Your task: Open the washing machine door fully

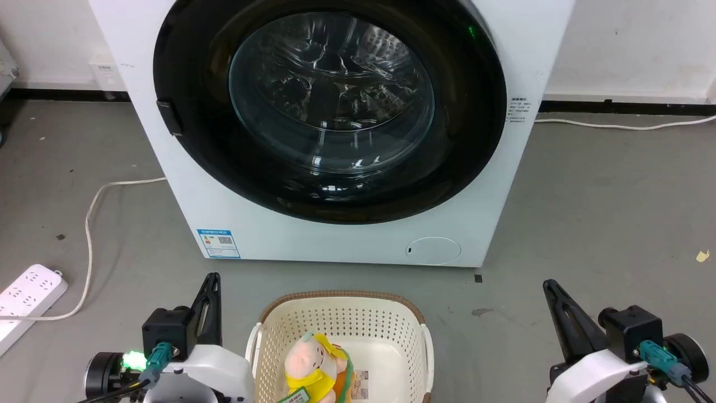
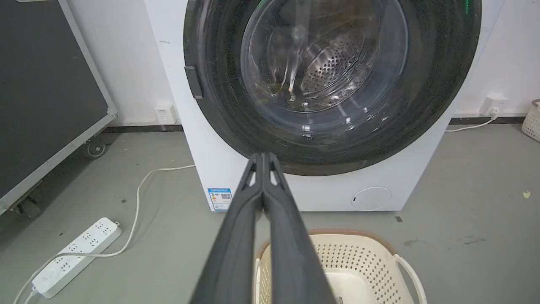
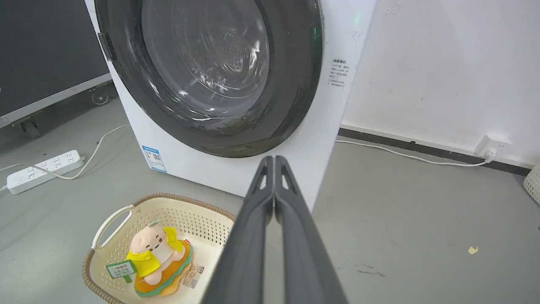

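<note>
Washing machine door (image 1: 330, 112) closed; left end effector (image 1: 212, 278) (7 o'clock) and right end effector (image 1: 550, 284) (5 o'clock) pinched together, empty.

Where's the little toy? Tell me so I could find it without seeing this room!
Find the big white washing machine with its round black door. On the grey floor in front of it stands a cream basket full of holes, and the toy lies inside. It's a pink plush figure in yellow clothes, soft and bright while everything around it is hard and plain.
</note>
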Controlling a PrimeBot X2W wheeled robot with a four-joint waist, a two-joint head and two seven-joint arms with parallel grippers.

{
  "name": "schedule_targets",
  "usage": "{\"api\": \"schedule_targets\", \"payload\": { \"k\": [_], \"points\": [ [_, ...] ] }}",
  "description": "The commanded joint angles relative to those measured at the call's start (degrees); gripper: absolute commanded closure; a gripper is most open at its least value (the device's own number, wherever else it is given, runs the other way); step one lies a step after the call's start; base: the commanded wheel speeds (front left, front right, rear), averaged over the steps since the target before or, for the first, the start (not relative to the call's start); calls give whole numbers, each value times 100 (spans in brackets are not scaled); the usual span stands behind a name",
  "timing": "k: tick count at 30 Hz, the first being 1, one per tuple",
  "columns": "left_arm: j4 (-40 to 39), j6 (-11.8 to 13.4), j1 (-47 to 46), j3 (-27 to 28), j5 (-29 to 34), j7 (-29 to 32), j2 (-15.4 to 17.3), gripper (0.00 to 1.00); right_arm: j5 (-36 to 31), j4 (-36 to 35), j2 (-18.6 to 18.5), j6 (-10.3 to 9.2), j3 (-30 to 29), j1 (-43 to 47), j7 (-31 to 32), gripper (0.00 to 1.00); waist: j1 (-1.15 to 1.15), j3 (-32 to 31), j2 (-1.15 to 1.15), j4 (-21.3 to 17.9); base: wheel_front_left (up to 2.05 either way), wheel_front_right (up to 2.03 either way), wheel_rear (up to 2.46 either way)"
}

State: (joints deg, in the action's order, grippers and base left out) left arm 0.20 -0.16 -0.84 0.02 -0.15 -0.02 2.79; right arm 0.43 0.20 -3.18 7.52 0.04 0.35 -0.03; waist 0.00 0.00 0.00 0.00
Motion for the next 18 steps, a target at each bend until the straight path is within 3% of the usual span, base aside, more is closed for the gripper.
{"api": "schedule_targets", "payload": {
  "k": [1, 18],
  "points": [
    [-20, 16, 84, -2, 15, 2, 9, 100, -43, -20, 30, -3, -4, -35, 3, 100, 0, 0, 0, 0, 0, 0, 0],
    [-20, 16, 84, -2, 15, 2, 9, 100, -43, -20, 30, -3, -4, -35, 3, 100, 0, 0, 0, 0, 0, 0, 0]
  ]
}}
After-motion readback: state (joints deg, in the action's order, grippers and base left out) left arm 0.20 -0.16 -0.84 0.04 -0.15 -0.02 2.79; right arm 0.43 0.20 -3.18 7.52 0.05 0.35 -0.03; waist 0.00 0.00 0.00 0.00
